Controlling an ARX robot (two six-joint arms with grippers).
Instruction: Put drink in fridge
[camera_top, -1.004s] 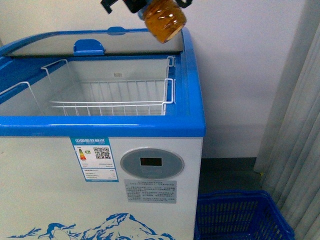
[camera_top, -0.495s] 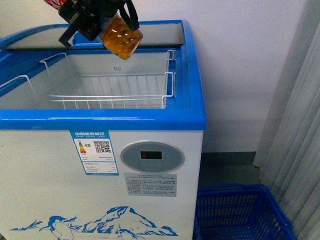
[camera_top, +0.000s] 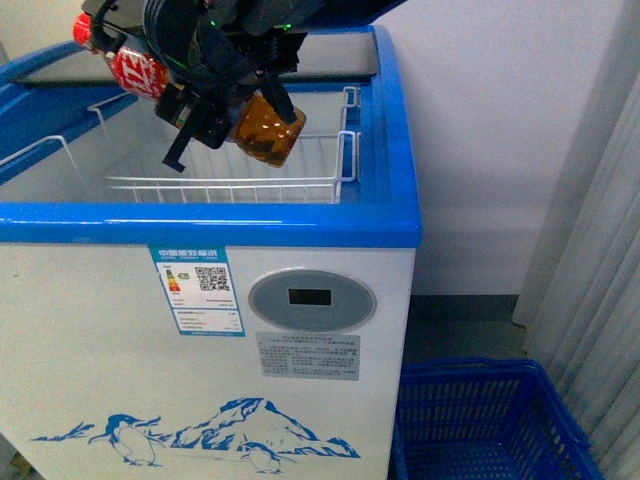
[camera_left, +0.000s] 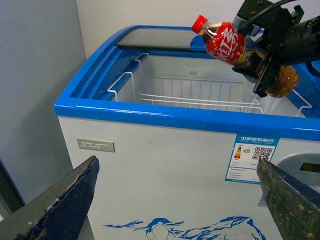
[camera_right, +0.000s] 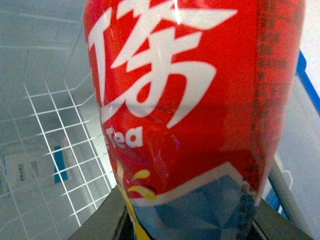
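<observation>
- The right gripper (camera_top: 215, 95) is clamped around the drink (camera_top: 265, 130), holding it tilted in the air above the open fridge (camera_top: 300, 225), red cap toward ten o'clock in the front view.
- Directly below hangs the white wire basket (camera_top: 230, 180) (the bottle touches neither it nor the blue rim).
- The left gripper (camera_left: 175, 200) stands apart with its jaws spread wide, holding nothing.
- A blue crate (camera_top: 480, 420) sits on the floor at five o'clock.
</observation>
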